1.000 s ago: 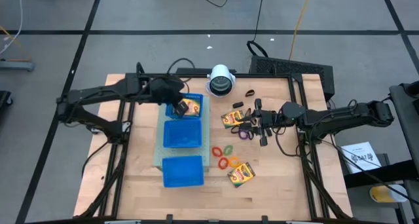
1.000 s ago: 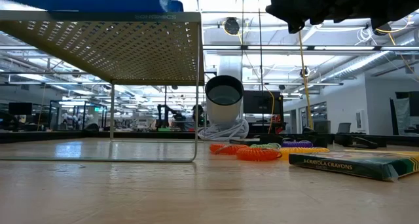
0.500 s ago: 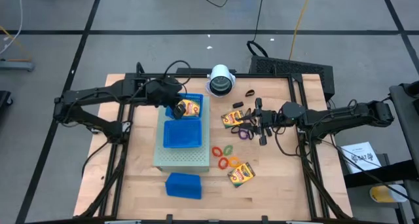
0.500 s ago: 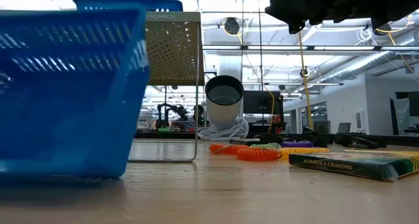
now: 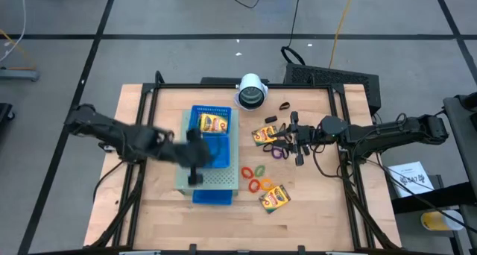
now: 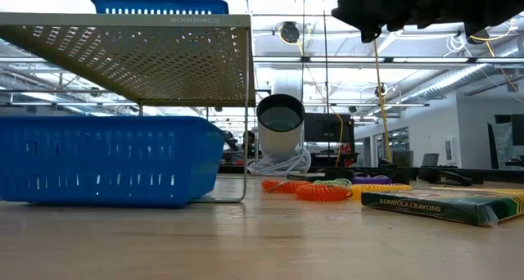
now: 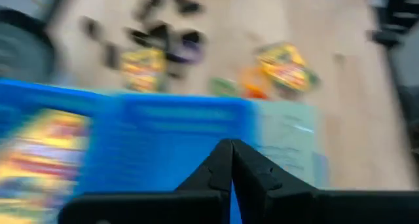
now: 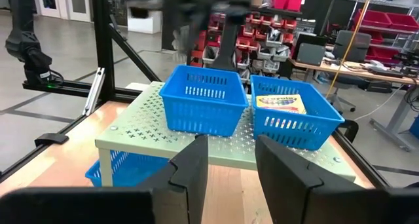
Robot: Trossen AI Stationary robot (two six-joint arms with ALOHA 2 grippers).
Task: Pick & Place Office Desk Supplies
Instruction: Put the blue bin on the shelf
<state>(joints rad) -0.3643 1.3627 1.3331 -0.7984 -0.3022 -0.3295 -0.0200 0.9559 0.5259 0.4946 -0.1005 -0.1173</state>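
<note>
My left gripper (image 5: 196, 179) is shut with nothing between its fingers (image 7: 230, 145). It hangs over the near left part of the grey perforated shelf (image 5: 220, 179), beside the middle blue basket (image 5: 215, 152). The far basket (image 5: 212, 123) holds one crayon box (image 8: 280, 103). A third blue basket (image 5: 215, 197) stands on the table, partly under the shelf (image 6: 106, 161). Two crayon boxes (image 5: 264, 133) (image 5: 274, 198), coloured rings (image 5: 258, 178) and black clips (image 5: 284, 106) lie on the wood. My right gripper (image 5: 298, 139) waits open (image 8: 230, 165) over the clips and the purple ring (image 5: 280, 153).
A white cylinder with a dark centre (image 5: 252, 91) stands at the far edge behind the shelf. Bare wood lies near the table's front edge and at its left (image 5: 156, 203). Black cables run off the far right corner (image 5: 328, 76).
My left arm has swung fast from the far basket toward the table's near edge, along the shelf's left side, gripper still shut. The near basket has come off the shelf, landed tilted on the table, and now stands upright, partly under the shelf's near end.
</note>
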